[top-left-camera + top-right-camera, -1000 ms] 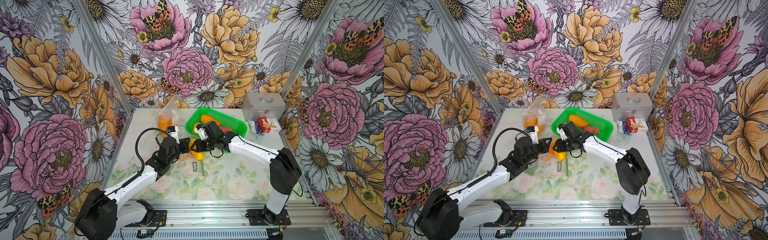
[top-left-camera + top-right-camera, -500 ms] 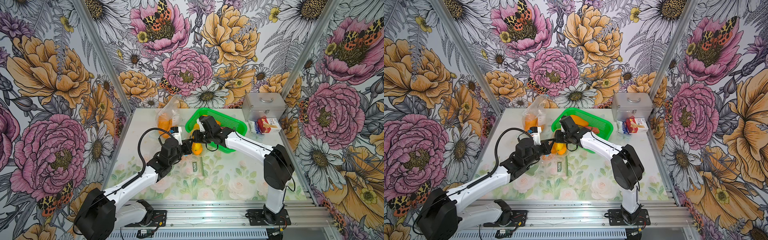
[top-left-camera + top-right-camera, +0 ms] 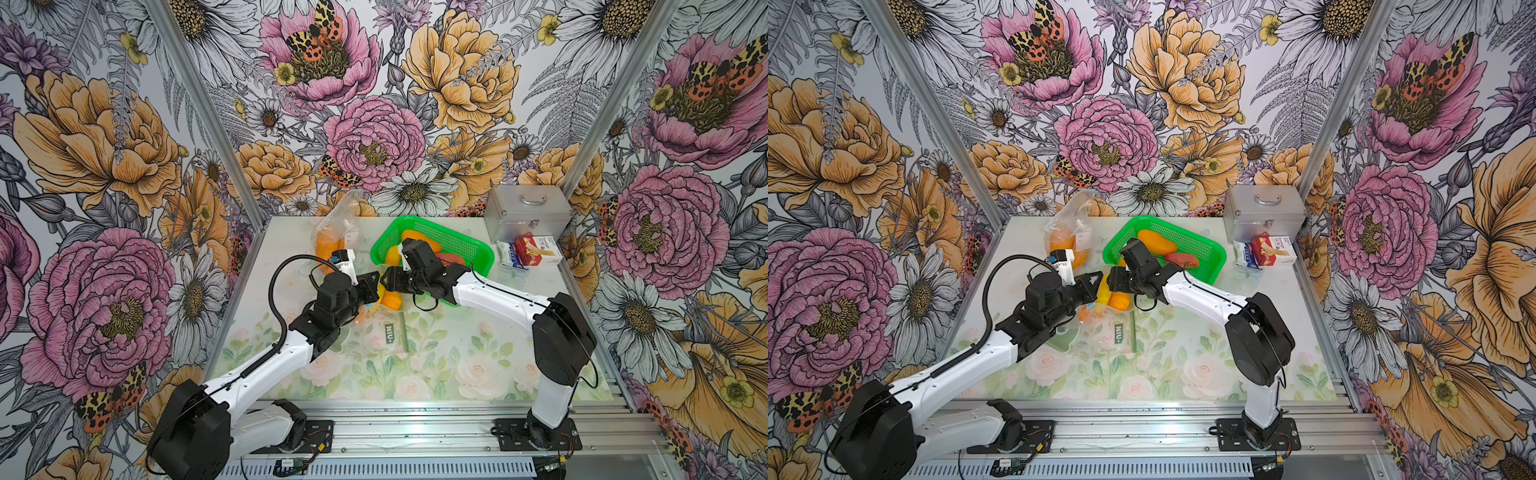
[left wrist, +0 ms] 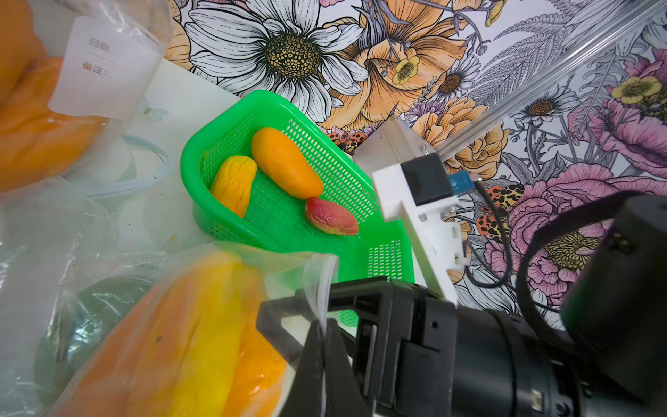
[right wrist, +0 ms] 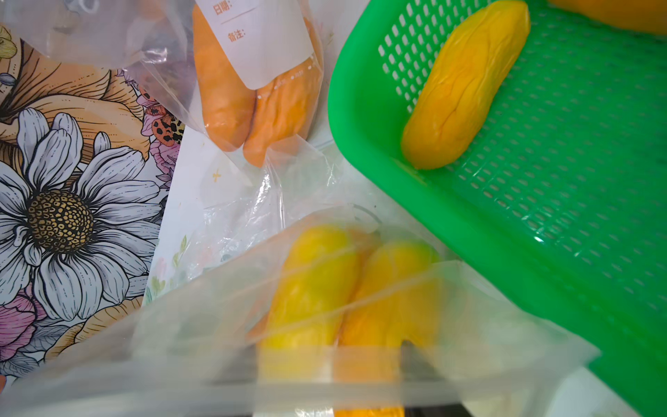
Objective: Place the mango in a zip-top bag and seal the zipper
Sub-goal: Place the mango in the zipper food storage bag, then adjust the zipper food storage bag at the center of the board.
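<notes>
Loading: my left gripper [image 4: 322, 326] clamps the clear zip-top bag [image 4: 296, 267] beside the green mesh basket [image 4: 223, 119]; whether my right gripper [image 3: 385, 284] grips the yellow mango [image 5: 310, 281], I cannot tell. Next: withdraw, seal.

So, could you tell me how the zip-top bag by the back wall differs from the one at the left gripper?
The back bag sits untouched; the near bag is pinched at its rim by the left gripper. The back bag holds only orange mangoes; the near bag includes a bright yellow mango. Both are clear plastic with fruit inside.
</notes>
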You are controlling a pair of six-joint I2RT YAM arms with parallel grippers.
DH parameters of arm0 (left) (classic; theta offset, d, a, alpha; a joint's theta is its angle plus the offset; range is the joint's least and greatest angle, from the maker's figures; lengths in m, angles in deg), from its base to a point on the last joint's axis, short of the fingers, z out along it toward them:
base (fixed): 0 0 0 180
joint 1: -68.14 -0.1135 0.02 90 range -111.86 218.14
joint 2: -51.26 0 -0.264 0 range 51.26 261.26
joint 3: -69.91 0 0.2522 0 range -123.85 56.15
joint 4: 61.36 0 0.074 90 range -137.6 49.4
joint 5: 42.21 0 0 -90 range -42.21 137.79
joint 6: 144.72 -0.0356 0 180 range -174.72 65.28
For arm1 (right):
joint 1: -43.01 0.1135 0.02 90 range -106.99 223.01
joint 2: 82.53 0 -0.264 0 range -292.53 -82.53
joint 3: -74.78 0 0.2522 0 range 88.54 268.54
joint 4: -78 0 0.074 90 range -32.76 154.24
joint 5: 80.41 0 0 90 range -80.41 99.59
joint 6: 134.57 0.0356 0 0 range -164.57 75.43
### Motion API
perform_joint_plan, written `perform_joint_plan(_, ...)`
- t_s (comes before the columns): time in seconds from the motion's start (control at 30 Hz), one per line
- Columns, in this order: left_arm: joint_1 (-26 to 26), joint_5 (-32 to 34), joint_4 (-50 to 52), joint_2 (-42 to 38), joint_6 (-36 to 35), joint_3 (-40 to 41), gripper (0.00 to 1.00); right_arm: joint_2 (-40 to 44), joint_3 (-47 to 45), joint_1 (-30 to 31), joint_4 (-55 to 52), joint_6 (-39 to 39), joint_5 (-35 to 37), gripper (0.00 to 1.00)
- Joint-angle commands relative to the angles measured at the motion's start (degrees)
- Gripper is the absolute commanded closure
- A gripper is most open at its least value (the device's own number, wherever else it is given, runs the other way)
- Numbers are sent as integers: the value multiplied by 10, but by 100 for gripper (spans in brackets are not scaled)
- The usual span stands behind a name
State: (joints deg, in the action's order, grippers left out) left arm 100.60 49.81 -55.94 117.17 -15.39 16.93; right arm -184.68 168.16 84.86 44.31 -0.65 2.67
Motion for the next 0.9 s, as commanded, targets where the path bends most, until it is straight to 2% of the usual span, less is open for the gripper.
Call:
perform_joint_plan(0.0, -7, -5, -13, -19, 6, -15, 100, 79, -31, 4, 17, -4, 29, 40)
perform_joint_plan(0.13, -9, -6, -13, -23, 6, -12, 100, 128, -86, 4, 17, 9, 64, 40)
perform_joint_plan(0.23, -8, -7, -13, -24, 6, -11, 100, 134, -114, 1, 18, 21, 78, 40)
perform_joint_plan(0.43, -8, -9, -13, -27, 6, -8, 100, 78, -106, -1, 17, 23, 67, 37)
perform_joint_plan(0.63, -10, -10, -13, -33, 3, -3, 100, 16, -84, -4, 19, 20, 63, 39)
perform_joint_plan(0.73, -14, -13, -13, -37, -1, -2, 100, 6, -70, -5, 20, 8, 63, 54)
perform_joint_plan(0.8, -21, -24, -13, -41, -7, -4, 100, 17, -64, -5, 19, -8, 67, 74)
perform_joint_plan(0.87, -29, -42, -7, -46, -20, -11, 100, 35, -59, -4, 19, -28, 71, 89)
